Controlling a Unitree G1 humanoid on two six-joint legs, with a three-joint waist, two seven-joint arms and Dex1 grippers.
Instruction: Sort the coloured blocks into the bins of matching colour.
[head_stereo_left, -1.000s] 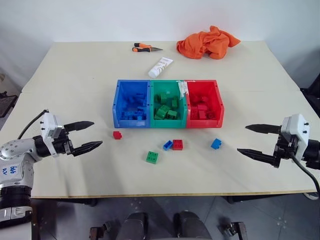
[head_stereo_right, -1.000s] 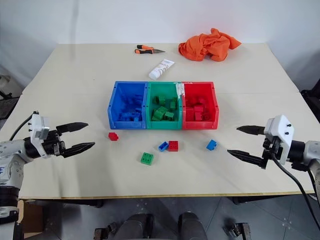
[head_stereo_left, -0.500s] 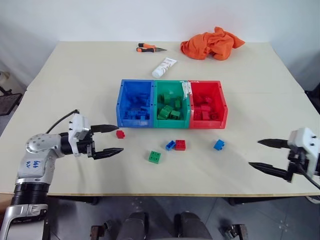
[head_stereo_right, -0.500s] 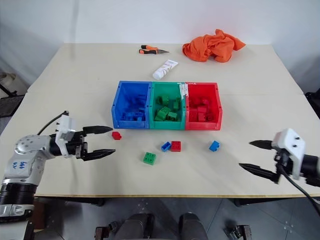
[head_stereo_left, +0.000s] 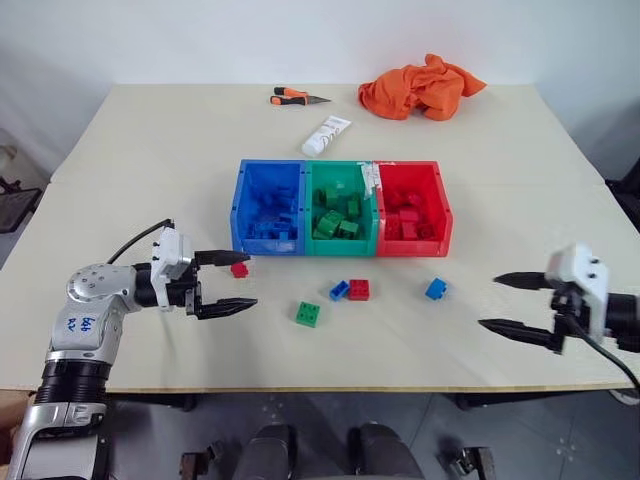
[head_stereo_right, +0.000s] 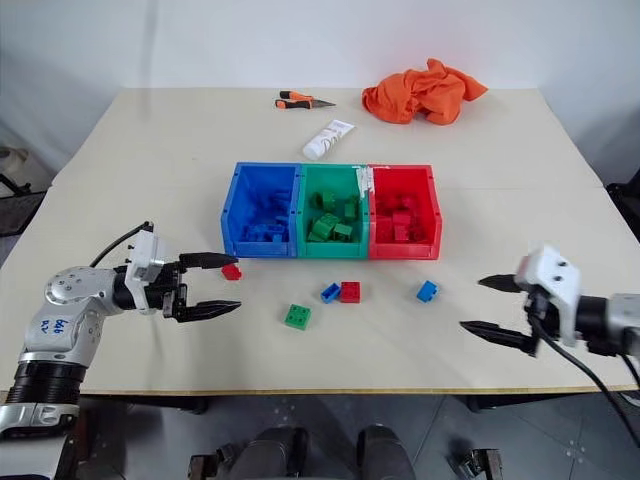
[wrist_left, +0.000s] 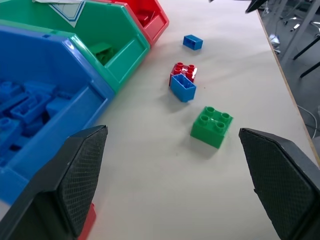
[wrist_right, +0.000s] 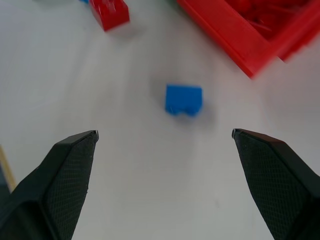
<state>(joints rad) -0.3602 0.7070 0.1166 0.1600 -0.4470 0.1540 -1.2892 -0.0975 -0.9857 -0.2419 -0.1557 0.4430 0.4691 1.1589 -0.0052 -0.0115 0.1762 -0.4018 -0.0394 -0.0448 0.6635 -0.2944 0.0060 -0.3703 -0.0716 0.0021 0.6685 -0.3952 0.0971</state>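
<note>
Three joined bins stand mid-table: blue (head_stereo_left: 265, 243), green (head_stereo_left: 340, 247) and red (head_stereo_left: 412, 248), each holding blocks of its own colour. In front of them lie loose blocks: a small red one (head_stereo_left: 239, 268), a green one (head_stereo_left: 307, 314), a blue one (head_stereo_left: 339, 290) touching a red one (head_stereo_left: 359, 289), and another blue one (head_stereo_left: 435, 289). My left gripper (head_stereo_left: 250, 280) is open, and the small red block sits just inside its far finger. The right gripper (head_stereo_left: 489, 301) is open and empty, right of the blue block (wrist_right: 184, 99) it faces.
At the back of the table lie a white tube (head_stereo_left: 323, 134), a pair of orange-handled pliers (head_stereo_left: 293, 97) and a crumpled orange cloth (head_stereo_left: 420, 85). The table's front edge runs just below both grippers.
My left gripper has swung right, from the table's left edge up to the small red block. The right gripper has sunk and tilted down a little. Both stayed open.
</note>
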